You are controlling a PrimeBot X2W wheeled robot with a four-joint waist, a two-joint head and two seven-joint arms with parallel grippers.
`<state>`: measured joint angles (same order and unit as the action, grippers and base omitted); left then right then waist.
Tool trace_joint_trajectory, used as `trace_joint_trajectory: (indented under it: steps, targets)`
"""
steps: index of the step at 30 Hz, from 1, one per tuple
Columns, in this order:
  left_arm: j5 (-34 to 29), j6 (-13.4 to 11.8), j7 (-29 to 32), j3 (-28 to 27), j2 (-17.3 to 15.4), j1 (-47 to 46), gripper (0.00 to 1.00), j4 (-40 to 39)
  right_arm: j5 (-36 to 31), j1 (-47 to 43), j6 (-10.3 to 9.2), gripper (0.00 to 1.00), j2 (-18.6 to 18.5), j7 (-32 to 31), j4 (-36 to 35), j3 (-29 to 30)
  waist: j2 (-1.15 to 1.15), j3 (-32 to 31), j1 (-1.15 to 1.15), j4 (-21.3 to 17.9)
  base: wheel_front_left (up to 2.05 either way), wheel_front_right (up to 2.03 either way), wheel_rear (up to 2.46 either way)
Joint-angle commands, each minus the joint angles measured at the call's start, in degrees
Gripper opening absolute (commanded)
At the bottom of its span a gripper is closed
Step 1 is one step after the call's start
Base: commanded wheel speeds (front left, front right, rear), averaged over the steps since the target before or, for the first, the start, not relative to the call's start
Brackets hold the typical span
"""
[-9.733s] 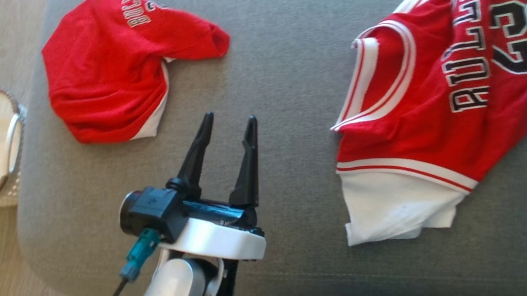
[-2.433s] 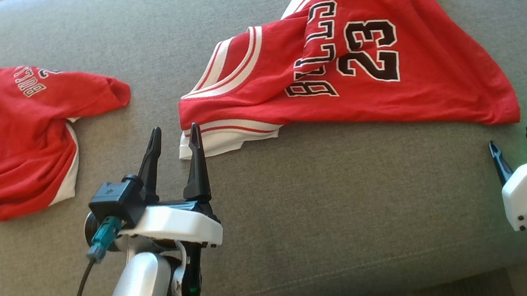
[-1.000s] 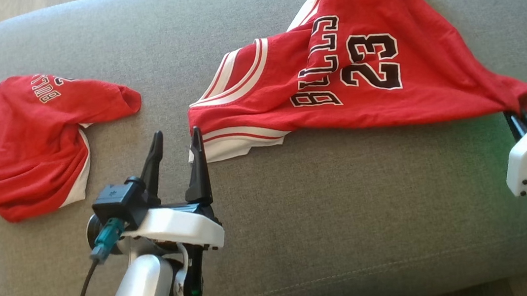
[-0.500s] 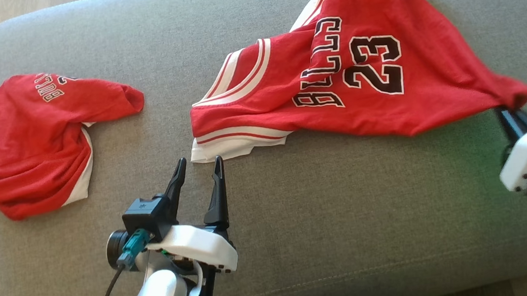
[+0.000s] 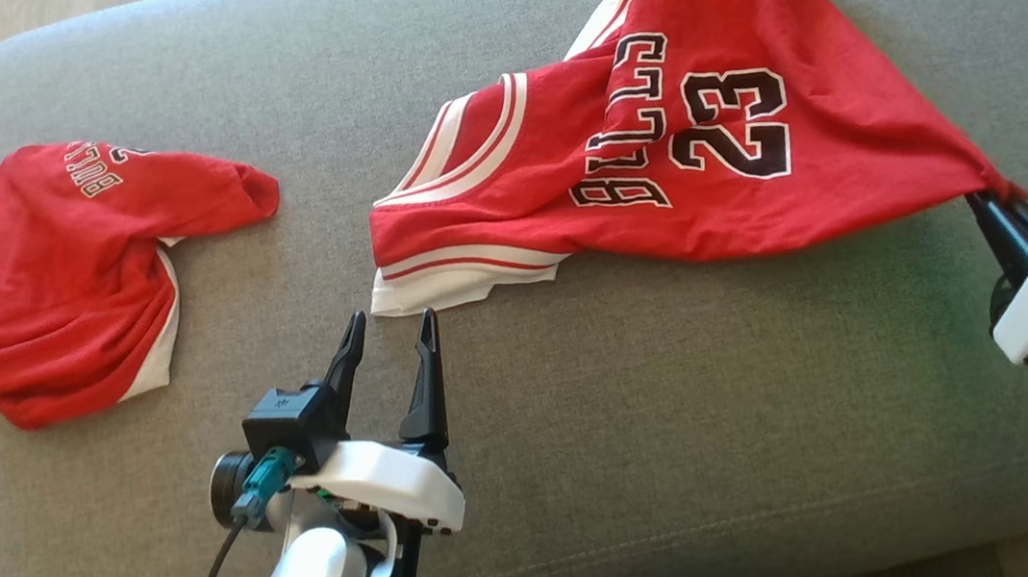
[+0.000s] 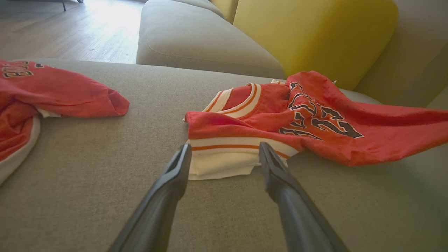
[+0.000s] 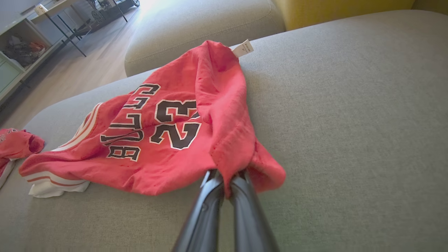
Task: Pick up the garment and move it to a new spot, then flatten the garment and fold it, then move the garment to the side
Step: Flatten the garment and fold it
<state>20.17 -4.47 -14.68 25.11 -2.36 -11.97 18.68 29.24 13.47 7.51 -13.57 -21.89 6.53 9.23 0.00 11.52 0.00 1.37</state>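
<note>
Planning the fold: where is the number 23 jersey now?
Head view: the number 23 jersey lies right of centre on the grey cushion, one corner pinched by the right gripper, its white hem just beyond the open left gripper.

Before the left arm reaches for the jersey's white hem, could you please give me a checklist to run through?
1. Grip of the right jaws on the jersey: ok, shut on its red corner.
2. State of the left jaws: ok, open and holding nothing.
3. Aim at the white hem: ok, it lies just ahead, between the left tips.
4. Contact with the hem: cannot tell.
5. Flatness of the jersey: not ok, bunched and folded over itself.
6. Position of the second red garment: ok, it lies apart, to the left on the grey cushion.
</note>
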Motion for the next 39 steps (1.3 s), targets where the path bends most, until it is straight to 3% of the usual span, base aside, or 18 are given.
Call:
trace_joint_trajectory:
  steps: [1,11,21,34,35,36,37,39]
  targets:
    - [-0.3,0.0,-0.3,-1.6,-0.5,-2.2,1.0,-1.1,-0.5,0.4,-0.02,0.0,-0.8,-0.4,-2.5,-0.5,0.0,0.3,0.0,-0.1,0.0,0.0,0.0]
    - [-10.8,-1.5,-0.3,0.0,-2.7,-10.0,1.0,11.4,-1.6,2.4,-0.02,0.0,0.3,-0.1,-3.5,-1.2,0.0,3.4,0.0,-2.1,0.0,0.0,0.0]
    - [-14.4,-3.4,-0.3,0.3,-4.5,-15.2,1.0,23.4,-2.2,2.9,-0.02,0.0,0.2,1.5,-1.9,-1.8,0.0,4.6,0.0,-3.6,0.0,0.0,0.0]
    - [-13.8,-2.7,-0.3,-0.3,-4.0,-16.1,1.0,23.6,-2.9,3.4,-0.02,0.0,0.4,3.0,0.1,-2.8,0.0,4.4,0.0,-3.9,0.0,0.0,0.0]
    - [-13.7,-2.4,-0.3,-0.4,-4.0,-16.0,0.89,23.6,-2.9,3.5,-0.02,0.0,0.4,3.1,0.2,-2.9,0.0,4.4,0.0,-3.9,0.0,0.0,0.0]
    - [-13.6,-2.0,-0.3,-0.4,-3.9,-16.0,0.35,23.7,-3.0,3.5,-0.02,0.0,0.4,3.2,0.4,-2.9,0.0,4.3,0.0,-3.9,0.0,0.0,0.0]
    - [-13.6,-1.8,-0.3,-0.3,-3.9,-16.0,0.0,23.7,-3.0,3.5,-0.02,0.0,0.3,3.3,0.5,-3.0,0.0,4.3,0.0,-3.8,0.0,0.0,0.0]
    - [-13.6,-1.4,-0.3,-0.2,-3.9,-15.9,0.0,23.7,-3.1,3.5,-0.02,0.0,0.2,3.4,0.8,-3.1,0.0,4.3,0.0,-3.8,0.0,0.0,0.0]
